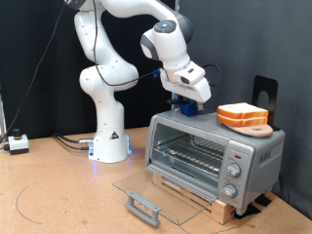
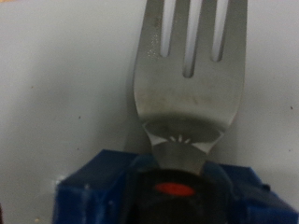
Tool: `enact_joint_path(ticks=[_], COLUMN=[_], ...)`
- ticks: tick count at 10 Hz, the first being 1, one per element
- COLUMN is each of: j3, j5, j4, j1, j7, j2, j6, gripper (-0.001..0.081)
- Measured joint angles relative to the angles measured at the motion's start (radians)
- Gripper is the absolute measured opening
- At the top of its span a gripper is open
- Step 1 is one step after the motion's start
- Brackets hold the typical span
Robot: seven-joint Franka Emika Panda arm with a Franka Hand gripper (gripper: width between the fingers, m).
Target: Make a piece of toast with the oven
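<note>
Door: the oven's glass door (image 1: 148, 195) lies folded open, flat towards the table.
Oven (image 1: 214, 156): silver box, rack inside bare.
My gripper (image 1: 187, 100): low over the oven's roof, at a blue block (image 1: 185, 108) holding a fork (image 2: 192, 70); I cannot tell how my jaws stand.
Toast (image 1: 242, 114): on a wooden board (image 1: 255, 128), on the roof, right of me in the exterior view.

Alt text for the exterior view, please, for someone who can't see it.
A white robot arm holds its claw just above the top of a silver toaster oven, beside a small blue block. The oven's glass door lies open, and two stacked slices of toast sit on a wooden board on top.
</note>
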Motion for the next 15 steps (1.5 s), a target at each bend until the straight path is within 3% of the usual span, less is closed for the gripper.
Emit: enact_joint_path(ticks=[14, 15], j3=[0.018, 0.018], j5=[-0.065, -0.065], j4=[-0.006, -0.006], j1=[-0.002, -0.002], j7=[0.027, 0.029], j2=[0.014, 0.015], j6=[0.020, 0.020], gripper=[0.0809, 0.0749])
